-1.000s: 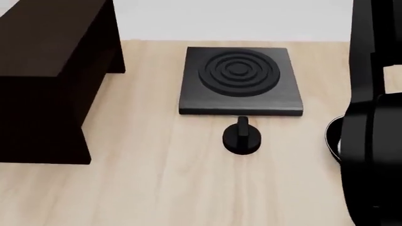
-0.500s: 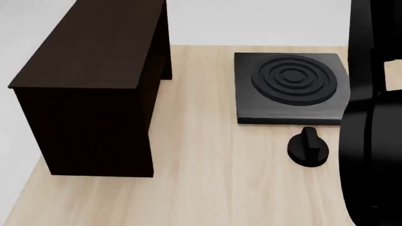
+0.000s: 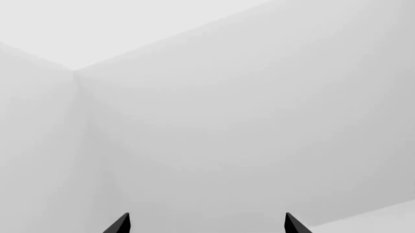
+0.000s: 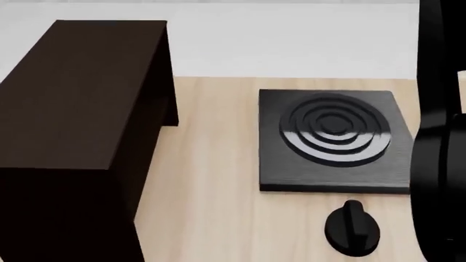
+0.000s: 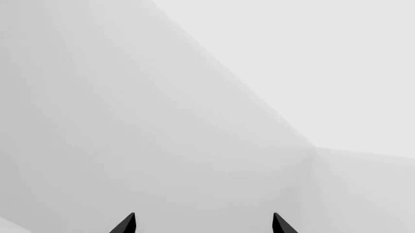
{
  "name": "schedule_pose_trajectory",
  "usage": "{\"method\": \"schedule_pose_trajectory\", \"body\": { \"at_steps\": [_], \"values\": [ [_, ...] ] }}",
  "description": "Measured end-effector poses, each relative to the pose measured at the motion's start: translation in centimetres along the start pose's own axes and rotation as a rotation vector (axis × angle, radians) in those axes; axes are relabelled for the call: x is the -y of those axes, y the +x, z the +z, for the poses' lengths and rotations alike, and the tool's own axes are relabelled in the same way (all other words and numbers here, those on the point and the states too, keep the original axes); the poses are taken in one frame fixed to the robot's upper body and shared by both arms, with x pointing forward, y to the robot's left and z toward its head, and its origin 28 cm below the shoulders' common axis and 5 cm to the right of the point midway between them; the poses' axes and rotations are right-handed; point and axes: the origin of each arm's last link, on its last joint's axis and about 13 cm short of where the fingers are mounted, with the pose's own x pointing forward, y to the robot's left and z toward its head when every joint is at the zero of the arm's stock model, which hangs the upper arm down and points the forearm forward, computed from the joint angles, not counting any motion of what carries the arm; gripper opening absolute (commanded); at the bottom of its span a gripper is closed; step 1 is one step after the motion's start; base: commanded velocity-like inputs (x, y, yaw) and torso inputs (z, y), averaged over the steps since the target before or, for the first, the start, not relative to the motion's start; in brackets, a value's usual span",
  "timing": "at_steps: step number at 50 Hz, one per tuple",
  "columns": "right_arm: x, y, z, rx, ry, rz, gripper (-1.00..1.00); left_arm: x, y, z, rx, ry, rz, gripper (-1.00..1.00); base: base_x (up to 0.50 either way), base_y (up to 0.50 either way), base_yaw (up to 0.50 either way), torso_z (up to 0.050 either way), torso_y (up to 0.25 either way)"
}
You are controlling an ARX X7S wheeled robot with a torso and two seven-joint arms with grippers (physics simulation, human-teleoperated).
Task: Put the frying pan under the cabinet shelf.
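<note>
Frying pan is out of sight, so both grippers, left and right, point at blank walls, spread wide and empty, with the big dark brown wooden cabinet at the left of the head view.

Cut-off and blocked parts

My head view clips the cabinet shelf at its left and bottom edges; a black arm covers the burner plate's right corner. Each wrist view shows me only two fingertips, facing blank wall.
</note>
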Motion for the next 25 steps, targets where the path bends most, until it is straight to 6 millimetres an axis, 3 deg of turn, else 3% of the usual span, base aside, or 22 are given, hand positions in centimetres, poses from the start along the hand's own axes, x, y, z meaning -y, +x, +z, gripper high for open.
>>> {"method": "schedule_pose_trajectory", "body": {
  "at_steps": [25],
  "values": [
    [-0.28,-0.15,0.23,0.004,-0.022,0.026,1.00,-0.10,-0.20,0.07,0.000,-0.005,-0.003,1.00,0.50,-0.08,0.00,0.000,0.001]
  ]
}}
